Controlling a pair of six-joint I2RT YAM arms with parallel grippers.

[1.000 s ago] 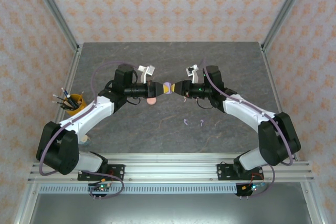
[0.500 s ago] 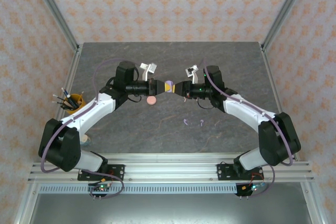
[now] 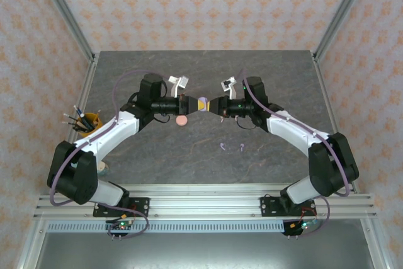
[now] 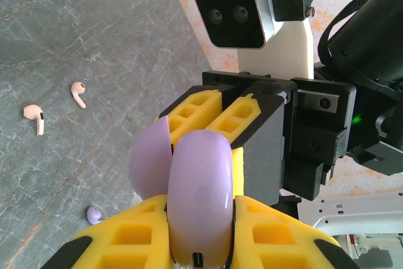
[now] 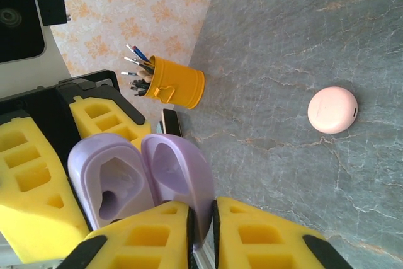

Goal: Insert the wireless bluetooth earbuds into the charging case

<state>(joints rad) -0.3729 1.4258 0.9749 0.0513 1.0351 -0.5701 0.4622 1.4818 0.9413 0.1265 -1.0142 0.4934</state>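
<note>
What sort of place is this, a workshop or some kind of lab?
Probably a robotics test cell: two arms bolted to a metal rail, a stone-look table, and wallpapered panels enclosing it.

Left fingers [image 3: 192, 103], right fingers [image 3: 211, 104] on lilac case [image 3: 201, 103]; pink case [image 3: 182, 120] on table [image 3: 264, 74]

Lilac earbud [image 4: 94, 213], stem hidden behind the near yellow jaws
</note>
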